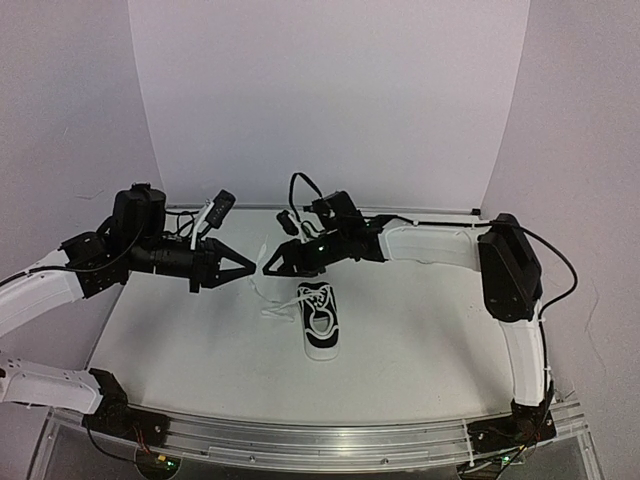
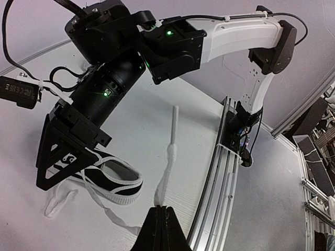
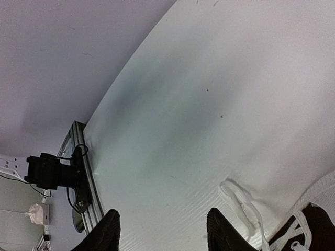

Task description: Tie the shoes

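I can read no text, brand or number in any view. A small black module (image 2: pixel 18 91) hanging on a cable carries pale lettering, but it is too blurred for me to make out.

So the right gripper (image 3: pixel 165 234) has its two dark fingertips (image 3: pixel 107 232) poking up from the bottom edge, spread apart with just bare white table (image 3: pixel 209 104) between them. Lower right corner shows a bit of the black shoe (image 3: pixel 316 225), with a loop of white lace (image 3: pixel 238 201) lying just left of it. Far left there's a metal rail (image 3: pixel 75 130) and some black device (image 3: pixel 47 172) beside it.
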